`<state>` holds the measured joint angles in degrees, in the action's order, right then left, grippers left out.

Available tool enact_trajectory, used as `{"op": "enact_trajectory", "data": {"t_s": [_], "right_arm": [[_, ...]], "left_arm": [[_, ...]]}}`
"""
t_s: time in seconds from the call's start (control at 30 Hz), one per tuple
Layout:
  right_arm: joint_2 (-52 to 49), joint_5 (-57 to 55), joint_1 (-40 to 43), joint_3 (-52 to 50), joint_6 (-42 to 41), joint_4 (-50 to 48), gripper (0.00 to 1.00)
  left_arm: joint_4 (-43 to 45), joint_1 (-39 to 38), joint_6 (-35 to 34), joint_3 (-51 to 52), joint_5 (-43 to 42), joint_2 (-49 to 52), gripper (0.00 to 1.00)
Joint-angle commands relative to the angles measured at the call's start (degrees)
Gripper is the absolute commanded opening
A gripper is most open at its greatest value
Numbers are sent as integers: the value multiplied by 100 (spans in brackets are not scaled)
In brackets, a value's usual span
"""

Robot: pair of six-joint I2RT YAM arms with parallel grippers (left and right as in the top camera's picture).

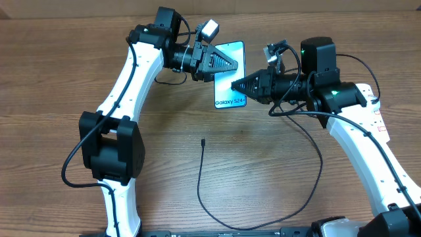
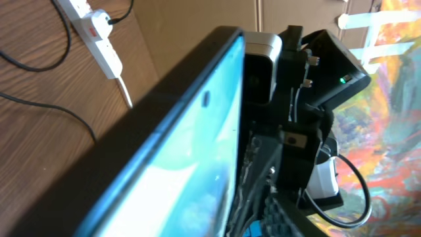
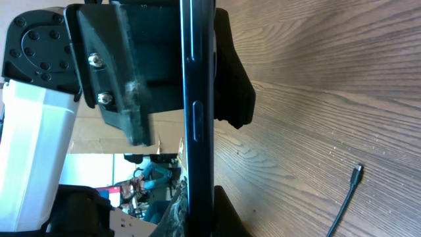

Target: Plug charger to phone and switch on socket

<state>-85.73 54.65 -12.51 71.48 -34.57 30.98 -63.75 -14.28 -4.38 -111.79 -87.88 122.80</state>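
The phone point(image 1: 229, 100), its light blue screen reading "Galaxy", is held above the table between both grippers. My left gripper point(image 1: 231, 66) is closing on its upper half, and its fingers point(image 3: 233, 92) do not yet press both faces. My right gripper point(image 1: 237, 85) is shut on the lower right edge, with the thin dark phone edge point(image 3: 198, 118) standing upright between its jaws. In the left wrist view the phone's screen point(image 2: 191, 151) slants across part of the frame. The charger point(image 1: 201, 178) lies loose on the table with its plug tip point(image 1: 202, 141) free below the phone; the tip point(image 3: 356, 174) also shows at the right. The socket point(image 2: 99, 29) lies far off.
The charger cable loops along the table's front edge point(image 1: 223, 225) and curves back up on the right point(image 1: 320, 161). A white cord point(image 2: 125, 89) leaves the socket, and thin black cables point(image 2: 39, 62) cross the wood near it. Both white arms flank the phone.
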Motion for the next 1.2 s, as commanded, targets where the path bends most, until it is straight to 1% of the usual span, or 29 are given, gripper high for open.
{"op": "enact_trajectory", "data": {"t_s": [0.0,0.1,0.17,0.27,0.3,0.37,0.43,0.47,0.5,0.53,0.57,0.6,0.67,0.7,0.77,0.93,1.0,1.17], "right_arm": [[66,-470,-26,155,-168,9,4],[66,-468,-72,155,-168,9,4],[66,-468,-90,155,-168,13,4],[66,-466,-111,155,-166,72,4],[66,-466,-116,155,-164,131,7],[66,-468,-116,155,-131,295,20],[66,-468,-116,155,-70,437,30],[66,-466,-116,155,-28,490,40],[66,-468,-116,155,33,540,55],[66,-470,-116,155,59,577,66],[66,-468,-116,155,149,632,75],[66,-472,-116,155,199,673,79],[66,-474,-120,155,315,756,82],[66,-511,-127,155,315,800,84],[66,-520,-131,155,315,831,86],[66,-514,-214,155,332,839,88],[66,-514,-319,155,330,833,91],[66,-518,-597,155,332,811,93]], "left_arm": [[2,-74,7,-98,-267,-133,27],[22,-74,4,-98,-267,-133,9],[55,-74,4,-98,-267,-133,4],[81,-74,4,-98,-267,-133,4],[81,-70,4,-98,-267,-133,4],[81,-70,7,-98,-260,-133,4],[81,-70,7,-98,-192,-133,4],[81,-70,7,-98,-83,-133,4],[79,-72,4,-98,63,-133,4],[72,-74,2,-98,249,-133,4],[55,-79,-26,-98,402,-133,4],[48,-83,-90,-98,577,-133,4],[2,-114,-262,-98,1014,-133,4],[-35,-142,-452,-98,1316,-133,4],[-66,-184,-658,-98,1563,-133,4],[-68,-356,-979,-98,1600,-133,4],[-63,-433,-988,-98,1709,-133,4],[-55,-560,-1003,-98,1908,-133,4]]}}
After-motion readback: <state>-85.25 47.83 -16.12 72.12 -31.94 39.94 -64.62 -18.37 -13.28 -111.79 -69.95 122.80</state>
